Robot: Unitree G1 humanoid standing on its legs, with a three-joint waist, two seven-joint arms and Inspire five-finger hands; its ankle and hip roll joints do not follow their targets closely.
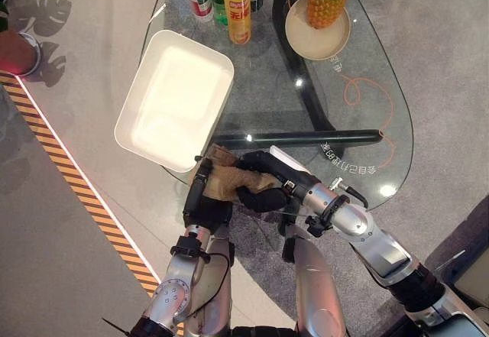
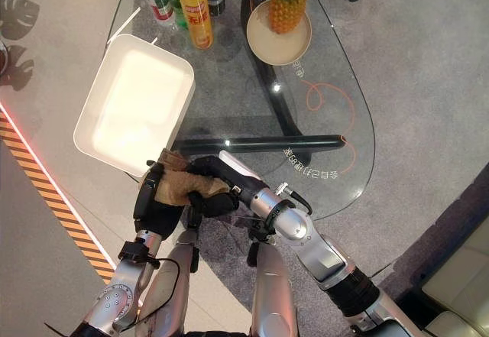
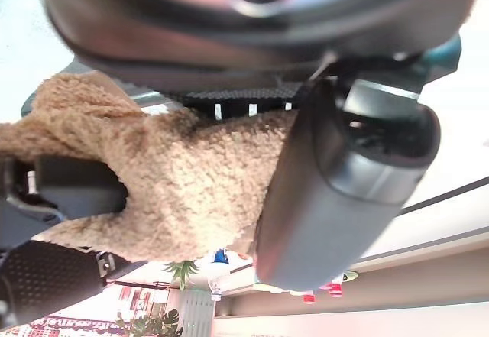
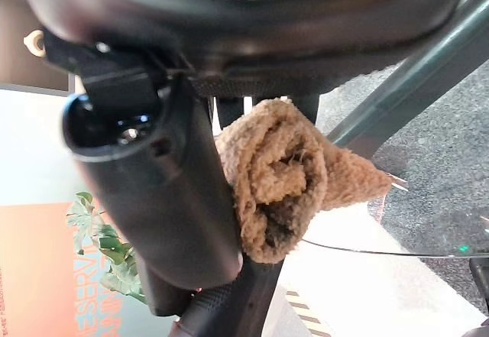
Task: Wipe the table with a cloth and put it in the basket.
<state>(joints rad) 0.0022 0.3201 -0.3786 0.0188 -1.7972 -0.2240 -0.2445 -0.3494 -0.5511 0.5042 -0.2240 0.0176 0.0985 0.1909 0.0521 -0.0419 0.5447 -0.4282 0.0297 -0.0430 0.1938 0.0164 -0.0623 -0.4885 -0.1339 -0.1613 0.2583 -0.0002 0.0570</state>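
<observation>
Holding: both hands meet on the tan cloth (image 1: 229, 178) at the near edge of the glass table (image 1: 359, 115), just in front of the robot.
Cloth: it is bunched into a thick roll, pressed between the two hands and not spread flat on the glass.
Right hand (image 1: 263, 180): its dark fingers are curled round the cloth from the right side; the right wrist view shows the rolled end of the cloth beside the thumb (image 4: 164, 222).
Left hand (image 1: 205, 192): it comes up from below with the thumb (image 3: 336, 192) laid across the cloth and the fluffy cloth filling the palm, so I judge it is also clamped on the cloth.
Basket: the white basket (image 1: 137, 100) stands on the left part of the table, tilted a little, with its near corner just beside the hands.
Key relation: the basket lies forward and to the left of the cloth, and its long side runs away from the robot. The left hand is the nearer one to it, and the right arm would need to cross over.
Step, as I judge: the wiping seems finished or nearly so, and the cloth is being gathered for the drop.
Risk: if both hands let go at once, the cloth can fall off the table edge.
Other things: bottles (image 1: 235, 4) and a pineapple (image 1: 328, 1) on a plate (image 1: 306, 39) stand at the far side, well apart from the hands.
</observation>
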